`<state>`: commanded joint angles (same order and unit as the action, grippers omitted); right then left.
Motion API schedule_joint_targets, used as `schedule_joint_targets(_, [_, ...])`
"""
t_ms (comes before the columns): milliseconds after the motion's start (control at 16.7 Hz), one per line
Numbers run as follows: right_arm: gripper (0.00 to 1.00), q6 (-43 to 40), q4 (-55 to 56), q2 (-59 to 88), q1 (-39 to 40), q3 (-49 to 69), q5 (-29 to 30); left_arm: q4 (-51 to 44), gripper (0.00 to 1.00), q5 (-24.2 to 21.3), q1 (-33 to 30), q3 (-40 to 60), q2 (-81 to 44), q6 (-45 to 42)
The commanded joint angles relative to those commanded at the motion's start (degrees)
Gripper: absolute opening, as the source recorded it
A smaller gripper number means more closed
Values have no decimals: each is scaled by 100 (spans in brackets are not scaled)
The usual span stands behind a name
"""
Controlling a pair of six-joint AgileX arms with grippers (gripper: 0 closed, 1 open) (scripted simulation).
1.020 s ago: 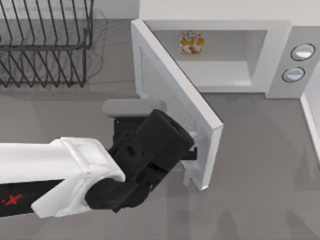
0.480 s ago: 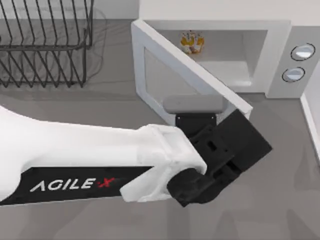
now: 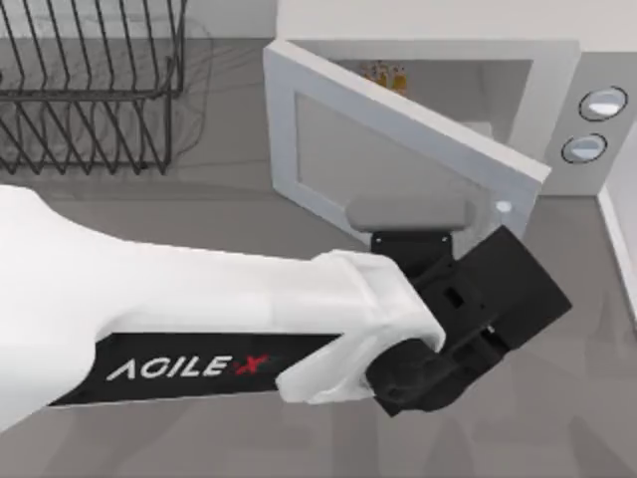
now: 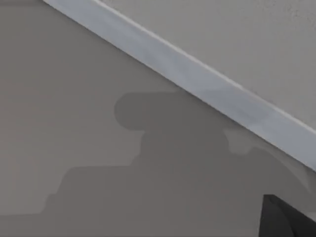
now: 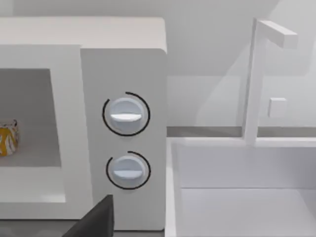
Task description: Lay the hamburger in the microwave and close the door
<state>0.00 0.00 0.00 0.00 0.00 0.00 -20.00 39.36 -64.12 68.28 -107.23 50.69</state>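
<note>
Grey tabletop; microwave [image 3: 557, 119] at far right, hamburger [image 3: 386, 74] already in its cavity. Door [image 3: 398, 149] half-swung, long axis running far-left to near-right; left gripper [image 3: 476, 289] sits just near-side of it, nearer arm, finger opening indeterminate. Right wrist view adds the knobs [image 5: 126, 114] and burger, hidden from the left wrist view.

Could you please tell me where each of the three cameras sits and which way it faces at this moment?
Top view: above the table, looking down on the microwave, its half-shut door, a wire rack and the left arm.
Left wrist view: on the left arm, close to the door's edge above the table.
Right wrist view: on the right arm, facing the microwave's knobs.
Shared: the hamburger in the top and right wrist views.
</note>
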Motion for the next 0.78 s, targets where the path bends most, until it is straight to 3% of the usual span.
schedule_joint_targets(240, [100,0,0,0,0,0,0,-362,0,101,-165,666,-518,190])
schedule_joint_targets(600, [100,0,0,0,0,0,0,-1245,0,249,-516,2615,-1665,578])
schedule_joint_targets(780, [100,0,0,0,0,0,0,-1465,0,262,-594,2971,-1935,671])
